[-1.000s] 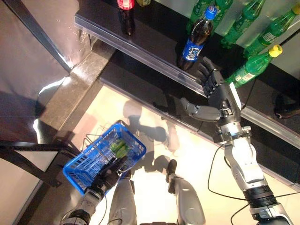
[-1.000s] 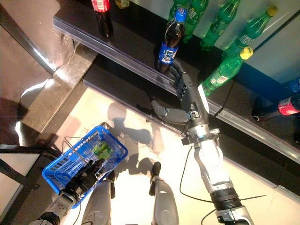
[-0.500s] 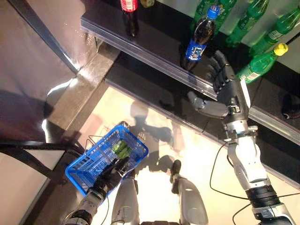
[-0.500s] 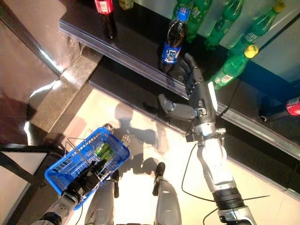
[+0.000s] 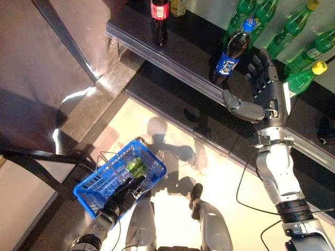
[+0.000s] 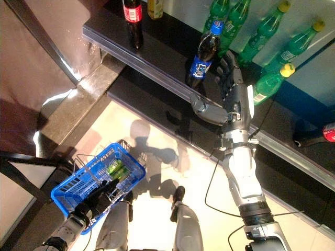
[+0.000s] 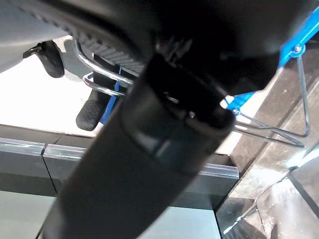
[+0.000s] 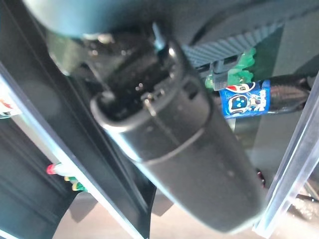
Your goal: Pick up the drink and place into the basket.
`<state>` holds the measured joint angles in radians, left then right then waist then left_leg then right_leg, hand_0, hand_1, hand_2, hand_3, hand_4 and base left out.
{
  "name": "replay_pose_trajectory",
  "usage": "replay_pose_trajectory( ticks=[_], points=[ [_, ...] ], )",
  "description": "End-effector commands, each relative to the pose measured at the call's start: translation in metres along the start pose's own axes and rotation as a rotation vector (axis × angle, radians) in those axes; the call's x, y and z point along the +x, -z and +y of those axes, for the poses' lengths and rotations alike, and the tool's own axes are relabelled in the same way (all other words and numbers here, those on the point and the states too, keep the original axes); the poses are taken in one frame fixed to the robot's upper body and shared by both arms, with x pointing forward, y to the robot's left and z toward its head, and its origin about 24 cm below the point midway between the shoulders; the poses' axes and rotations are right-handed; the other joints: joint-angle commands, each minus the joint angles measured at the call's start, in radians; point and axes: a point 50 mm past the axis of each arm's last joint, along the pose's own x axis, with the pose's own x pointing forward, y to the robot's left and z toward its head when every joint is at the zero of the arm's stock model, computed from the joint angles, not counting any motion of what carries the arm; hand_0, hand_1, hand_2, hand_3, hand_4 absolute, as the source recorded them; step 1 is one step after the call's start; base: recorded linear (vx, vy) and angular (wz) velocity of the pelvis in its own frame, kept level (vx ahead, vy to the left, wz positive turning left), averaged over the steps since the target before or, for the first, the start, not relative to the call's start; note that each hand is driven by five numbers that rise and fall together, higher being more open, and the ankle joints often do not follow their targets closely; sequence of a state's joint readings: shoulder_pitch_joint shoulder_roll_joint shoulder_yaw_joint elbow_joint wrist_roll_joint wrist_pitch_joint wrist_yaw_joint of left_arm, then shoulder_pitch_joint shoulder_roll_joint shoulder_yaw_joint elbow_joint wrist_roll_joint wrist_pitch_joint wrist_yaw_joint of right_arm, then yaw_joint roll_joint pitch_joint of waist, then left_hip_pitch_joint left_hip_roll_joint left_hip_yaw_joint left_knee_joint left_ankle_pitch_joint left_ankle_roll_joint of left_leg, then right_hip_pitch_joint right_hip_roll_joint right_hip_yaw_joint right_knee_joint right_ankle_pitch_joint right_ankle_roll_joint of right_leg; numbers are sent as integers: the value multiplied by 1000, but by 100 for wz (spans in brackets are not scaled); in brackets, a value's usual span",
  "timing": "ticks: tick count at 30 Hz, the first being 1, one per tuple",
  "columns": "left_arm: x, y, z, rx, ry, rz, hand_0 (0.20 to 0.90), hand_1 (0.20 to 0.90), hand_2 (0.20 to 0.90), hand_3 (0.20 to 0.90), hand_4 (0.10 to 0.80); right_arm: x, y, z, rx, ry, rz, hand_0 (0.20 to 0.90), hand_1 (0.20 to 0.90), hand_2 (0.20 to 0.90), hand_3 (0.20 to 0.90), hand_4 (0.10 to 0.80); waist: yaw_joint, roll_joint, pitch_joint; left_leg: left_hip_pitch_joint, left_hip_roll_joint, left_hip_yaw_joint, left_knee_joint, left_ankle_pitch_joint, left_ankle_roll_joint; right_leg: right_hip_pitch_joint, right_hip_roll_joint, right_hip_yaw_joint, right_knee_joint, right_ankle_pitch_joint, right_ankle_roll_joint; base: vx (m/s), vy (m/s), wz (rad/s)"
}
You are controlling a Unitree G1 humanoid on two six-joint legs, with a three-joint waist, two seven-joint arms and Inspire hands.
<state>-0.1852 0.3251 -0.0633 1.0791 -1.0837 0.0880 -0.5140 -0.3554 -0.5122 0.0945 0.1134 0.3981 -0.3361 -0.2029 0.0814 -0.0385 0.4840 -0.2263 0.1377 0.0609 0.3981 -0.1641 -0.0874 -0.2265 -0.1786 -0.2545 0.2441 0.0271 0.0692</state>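
Note:
A dark cola bottle (image 5: 230, 52) with a blue label and blue cap stands near the front edge of the black shelf (image 5: 172, 55); the right wrist view shows it too (image 8: 249, 99). My right hand (image 5: 268, 89) is open just to its right, fingers straight and level with the bottle's body, thumb spread below its base. A small gap separates hand and bottle. Low at the left, my left hand (image 5: 123, 192) is shut on the wire handle (image 7: 102, 74) of a blue basket (image 5: 91, 188). A green bottle (image 5: 135, 166) lies inside it.
A red-labelled cola bottle (image 5: 158, 18) stands further left on the shelf. Several green bottles (image 5: 293, 26) stand behind and right of my right hand, some yellow-capped (image 5: 303, 78). A clear strip edges the shelf front; a lower black ledge (image 5: 172, 112) juts out below.
The view has shifted. My right hand has risen along the shelf, so its fingers now stand beside the cola bottle rather than below it. The left hand still holds the basket.

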Motion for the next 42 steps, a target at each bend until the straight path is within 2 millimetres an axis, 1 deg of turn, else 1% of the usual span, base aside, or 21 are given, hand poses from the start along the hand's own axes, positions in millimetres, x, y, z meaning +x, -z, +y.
replay_pose_trajectory(
  ticks=[1,7,11,14,20,22,28,31,36,37,42],
  points=[
    [-14,33,2,0,101,115,300,300,300,200,100,23,-47,-21,10,85,-221,900,900,900,900,800,20,-2,-88,-70,37,-37,-28,157,-5,70,-85,-15,69,-55,30,50,0,13],
    [-15,34,3,16,93,153,300,300,300,200,100,37,-38,-35,-35,146,-135,900,900,900,900,800,36,2,-93,-65,33,-48,-21,164,-6,84,-91,-27,71,-49,28,60,-9,5],
    [-16,36,4,31,93,177,300,300,300,200,100,46,-34,-44,-55,208,-85,900,900,900,900,800,49,5,-89,-60,35,-53,-8,155,-7,93,-95,-31,80,-53,28,49,-13,3],
    [-15,35,3,40,91,191,300,300,300,200,100,56,-33,-53,-70,254,-51,900,900,900,900,800,56,7,-89,-60,34,-58,-6,159,-7,96,-97,-34,81,-49,27,41,-5,2],
    [-14,35,2,52,98,211,300,300,300,200,100,69,-34,-65,-95,326,-6,900,900,900,900,800,70,15,-82,-59,29,-66,6,151,-5,97,-101,-35,94,-52,28,14,2,3],
    [-13,34,1,54,98,216,300,300,300,200,100,74,-36,-70,-92,344,6,900,900,900,900,800,73,16,-84,-59,27,-68,-1,158,-5,97,-103,-40,90,-47,28,16,5,10],
    [-12,32,0,68,99,229,300,300,300,200,100,88,-39,-75,-86,367,31,900,900,900,900,800,85,22,-75,-61,23,-72,15,146,-3,88,-107,-39,114,-52,30,8,1,7],
    [-12,30,0,76,100,233,300,300,300,200,100,92,-40,-78,-102,372,49,900,900,900,900,800,88,22,-74,-65,21,-74,11,151,-2,80,-109,-41,115,-47,31,0,0,0],
    [-11,27,-1,86,106,236,300,300,300,200,100,102,-44,-77,-134,354,69,900,900,900,900,800,96,23,-67,-65,20,-78,15,144,1,72,-111,-41,128,-53,31,0,0,0],
    [-10,26,-3,90,111,238,300,300,300,200,100,107,-45,-76,-141,343,75,900,900,900,900,800,100,23,-66,-66,19,-78,13,144,1,68,-111,-42,130,-53,32,0,0,0],
    [-8,24,-5,98,128,239,300,300,300,200,100,117,-53,-76,-152,348,87,900,900,900,900,800,107,26,-60,-70,15,-83,8,144,3,57,-113,-44,134,-55,30,-6,2,0]
  ],
)
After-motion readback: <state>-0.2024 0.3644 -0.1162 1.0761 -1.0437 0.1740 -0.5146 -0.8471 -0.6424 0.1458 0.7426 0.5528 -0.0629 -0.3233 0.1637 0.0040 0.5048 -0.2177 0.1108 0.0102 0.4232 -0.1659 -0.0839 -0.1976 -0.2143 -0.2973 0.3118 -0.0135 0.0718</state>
